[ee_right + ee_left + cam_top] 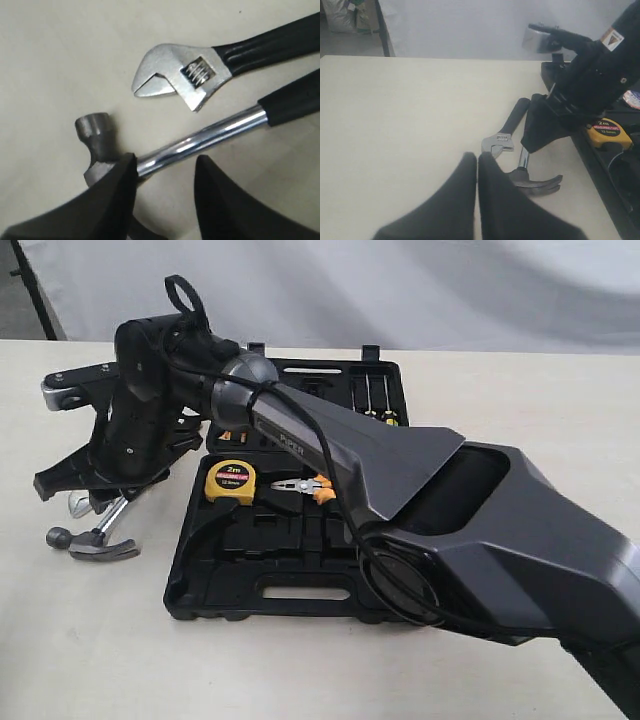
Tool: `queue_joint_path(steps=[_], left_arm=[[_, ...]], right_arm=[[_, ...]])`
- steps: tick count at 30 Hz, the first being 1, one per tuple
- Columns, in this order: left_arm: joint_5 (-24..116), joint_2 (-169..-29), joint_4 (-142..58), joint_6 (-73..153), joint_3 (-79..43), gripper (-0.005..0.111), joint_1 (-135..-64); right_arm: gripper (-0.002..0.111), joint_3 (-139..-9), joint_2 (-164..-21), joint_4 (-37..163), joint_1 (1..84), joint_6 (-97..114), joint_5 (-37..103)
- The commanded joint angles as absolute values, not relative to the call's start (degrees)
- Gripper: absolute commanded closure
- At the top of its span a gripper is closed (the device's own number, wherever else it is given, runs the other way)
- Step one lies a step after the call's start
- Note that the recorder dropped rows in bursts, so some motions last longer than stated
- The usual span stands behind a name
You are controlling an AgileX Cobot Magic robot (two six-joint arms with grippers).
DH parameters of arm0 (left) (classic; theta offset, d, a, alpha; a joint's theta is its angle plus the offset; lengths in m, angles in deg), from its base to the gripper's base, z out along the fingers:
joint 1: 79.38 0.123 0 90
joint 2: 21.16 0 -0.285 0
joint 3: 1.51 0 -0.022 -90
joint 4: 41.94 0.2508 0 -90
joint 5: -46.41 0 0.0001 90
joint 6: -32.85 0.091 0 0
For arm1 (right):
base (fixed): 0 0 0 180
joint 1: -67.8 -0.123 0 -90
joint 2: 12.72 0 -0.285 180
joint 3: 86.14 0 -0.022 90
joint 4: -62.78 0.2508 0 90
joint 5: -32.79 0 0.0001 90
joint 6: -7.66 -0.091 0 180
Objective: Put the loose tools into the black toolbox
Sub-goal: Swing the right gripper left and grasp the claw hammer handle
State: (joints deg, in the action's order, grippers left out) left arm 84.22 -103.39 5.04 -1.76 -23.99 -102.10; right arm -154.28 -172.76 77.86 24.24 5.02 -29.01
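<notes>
Above the hammer (pixel 200 140), right jaws stand apart; left jaws pressed together

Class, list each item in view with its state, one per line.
Black toolbox: open, lying flat.
Hammer: on the table, not gripped.
Wrench: on the table, loose.
Tape measure: seated in the toolbox.
Pliers: seated in the toolbox.
Right end effector: part open, above the hammer.
Left end effector: shut, empty.

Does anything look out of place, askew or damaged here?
Nothing damaged or spilled. The claw hammer and adjustable wrench lie close together on the table, outside the open black toolbox where they belong. The right pincer hovers above the hammer, jaws apart.
</notes>
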Motion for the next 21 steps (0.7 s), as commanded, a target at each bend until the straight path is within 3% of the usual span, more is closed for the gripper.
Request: queue_joint_path(steps=[1, 7, 14, 17, 21], left_arm=[[83.25, -102.93, 4.26, -2.35, -24.52, 0.105, -101.91], [83.25, -102.93, 4.26, -2.35, -24.52, 0.105, -101.91], [83.25, -102.93, 4.26, -2.35, -24.52, 0.105, -101.91], [83.25, -102.93, 4.26, -2.35, -24.52, 0.105, -101.91], [83.25, -102.93, 4.26, -2.35, -24.52, 0.105, -101.91]], right_arm=[[0.07, -154.79, -173.63, 77.13, 24.43, -2.92, -24.96], [0.05, -154.79, -175.73, 77.13, 24.43, -6.58, -21.95], [0.05, -154.79, -178.02, 75.26, 24.43, -9.42, -24.28], [0.054, -154.79, -178.71, 75.41, 24.29, -9.52, -27.7], [0.076, -154.79, -179.08, 75.97, 24.29, -10.75, -29.46]])
